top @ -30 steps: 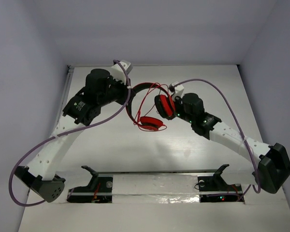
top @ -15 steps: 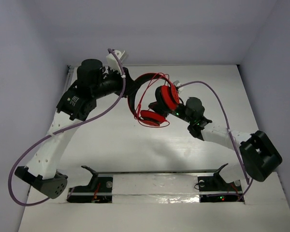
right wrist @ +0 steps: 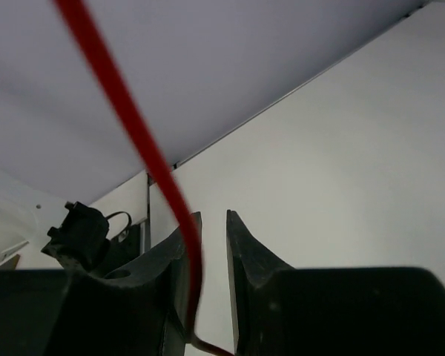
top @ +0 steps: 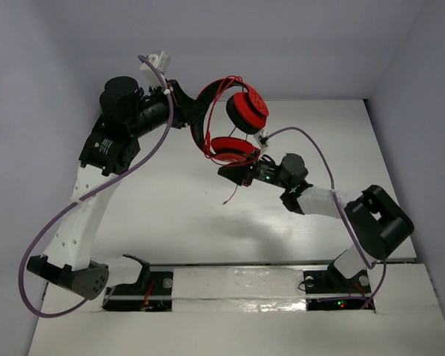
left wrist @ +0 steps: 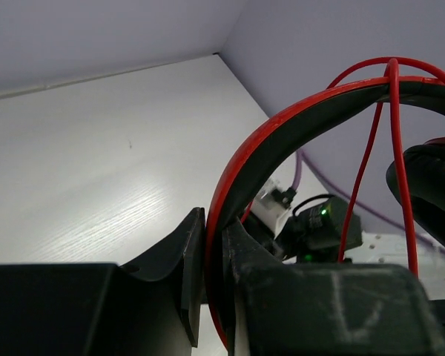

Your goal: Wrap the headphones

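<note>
White table (top: 170, 222), red headphones (top: 246, 110) aloft, black pads (left wrist: 426, 182), thin red cable (right wrist: 138, 141) dangling

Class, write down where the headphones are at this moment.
Top view: the headphones hang over the table's far centre, headband clamped in the left gripper, cable passing through the right gripper.

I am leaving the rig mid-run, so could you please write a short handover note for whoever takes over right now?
Left gripper: shut on the headband, holding the headphones up off the table.
Right gripper: jaws slightly apart, with the red cable running through the gap, apparently not pinched.
Done: a few cable loops lie over the headband.
Left: the free cable end hangs loose below the headphones and probably needs winding on.
</note>
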`<action>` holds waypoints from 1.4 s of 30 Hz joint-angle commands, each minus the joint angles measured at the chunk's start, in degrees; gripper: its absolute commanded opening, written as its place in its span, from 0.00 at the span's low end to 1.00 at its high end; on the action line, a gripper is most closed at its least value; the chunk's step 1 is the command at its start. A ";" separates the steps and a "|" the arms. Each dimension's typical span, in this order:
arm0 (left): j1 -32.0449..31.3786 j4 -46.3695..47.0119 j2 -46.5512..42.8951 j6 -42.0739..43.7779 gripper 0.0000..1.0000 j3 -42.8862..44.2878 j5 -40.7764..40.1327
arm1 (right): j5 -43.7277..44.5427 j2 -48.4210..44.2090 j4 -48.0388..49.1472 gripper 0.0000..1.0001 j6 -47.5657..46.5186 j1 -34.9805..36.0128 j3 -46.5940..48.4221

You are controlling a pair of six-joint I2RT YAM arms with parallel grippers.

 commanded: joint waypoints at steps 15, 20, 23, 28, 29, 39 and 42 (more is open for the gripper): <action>3.71 14.96 -0.42 -14.22 0.00 0.68 -14.10 | 2.24 5.69 7.24 0.16 4.54 9.71 -2.63; 3.71 16.63 -1.21 -15.54 0.00 -2.58 -20.33 | 5.49 5.60 1.61 0.00 4.01 10.94 -3.50; 3.71 16.72 -1.65 -15.11 0.00 -4.78 -25.88 | 8.56 4.29 -6.25 0.00 3.48 11.56 -3.42; 3.71 20.14 -2.00 -15.72 0.00 -12.24 -37.12 | 16.20 1.39 -28.74 0.00 -0.64 16.20 1.05; 3.71 20.76 -1.92 -16.16 0.00 -13.65 -38.44 | 17.27 1.21 -31.76 0.00 -1.08 17.09 2.11; -0.41 22.44 3.61 -11.34 0.00 -20.95 -52.22 | 32.04 -2.13 -66.83 0.00 -5.92 24.48 15.99; -3.22 18.92 7.13 -7.47 0.00 -20.78 -58.39 | 33.36 -3.27 -77.73 0.00 -7.51 25.98 22.41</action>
